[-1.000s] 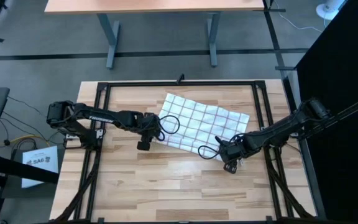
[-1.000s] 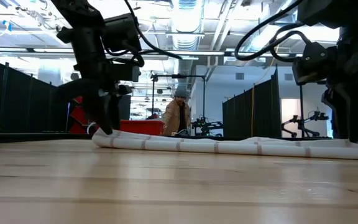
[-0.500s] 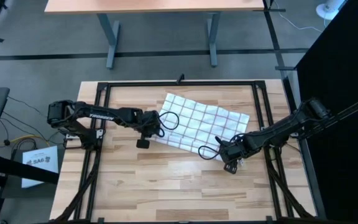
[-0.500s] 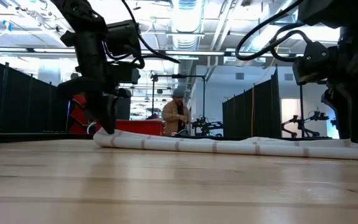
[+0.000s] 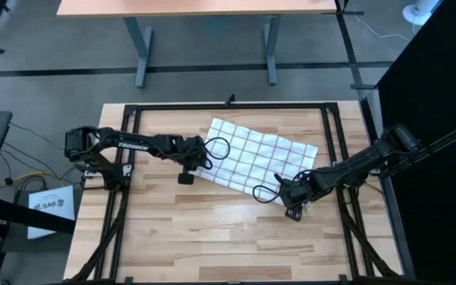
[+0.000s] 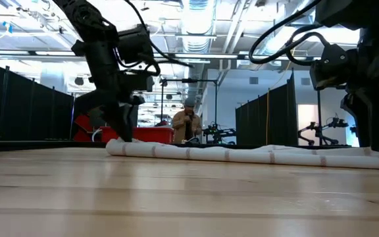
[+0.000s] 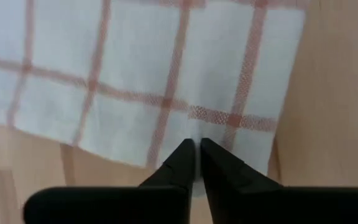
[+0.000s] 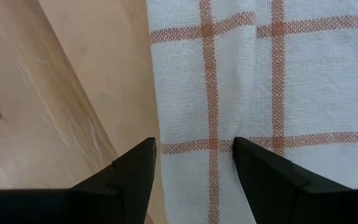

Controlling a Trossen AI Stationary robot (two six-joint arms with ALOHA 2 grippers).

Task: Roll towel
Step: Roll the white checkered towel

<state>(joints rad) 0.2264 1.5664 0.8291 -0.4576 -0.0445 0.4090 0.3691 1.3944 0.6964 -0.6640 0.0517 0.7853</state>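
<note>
**Two grippers on the near edge, roll already started**

Two corners to manage here, and I'm on both. Towel (image 5: 256,159) lies flat and spread out mid-table, skewed a little to the table's edges, a first fold already along the near edge.

Left gripper (image 7: 197,163) is down at the towel's near left corner, fingers pressed together; from the wrist view the cloth edge looks pinched between the tips, though I can't be fully sure it's caught. Right gripper (image 8: 194,163) sits over the near right corner with its fingers spread apart, straddling the hem, nothing held.

My judgement: I want the right fingers to close on the hem before anything lifts. Then both corners should rise just clear of the table (image 5: 212,237) and fold away from me at the same pace. If one side leads, the roll goes conical. Keep it low, keep it tight.
</note>
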